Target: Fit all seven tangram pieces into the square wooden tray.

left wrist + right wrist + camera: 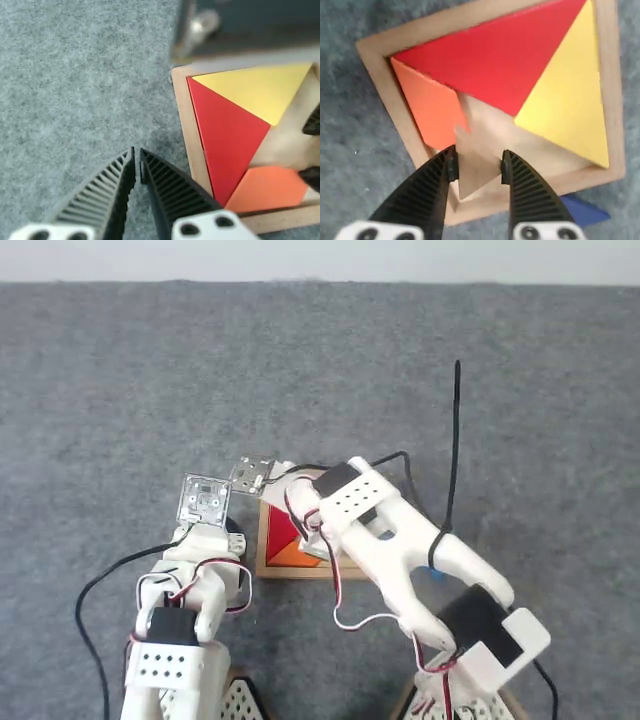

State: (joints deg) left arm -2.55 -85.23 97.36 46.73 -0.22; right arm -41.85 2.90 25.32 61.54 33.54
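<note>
Counting three pieces in tray (372, 52) (red (485, 60), yellow (570, 100), orange (432, 110)); right end effector (478, 157) pinched tan piece (472, 185), left end effector (136, 152) pressed together.

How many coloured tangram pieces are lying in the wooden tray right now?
3: red triangle along one rim, yellow triangle next to it, orange piece in a corner. The right pincer, holding a tan piece above the tray, may hide others.

The right arm (400, 540) hides most of the tray (262, 550); a blue piece (584, 212), perhaps a triangle, lies half-hidden
</note>
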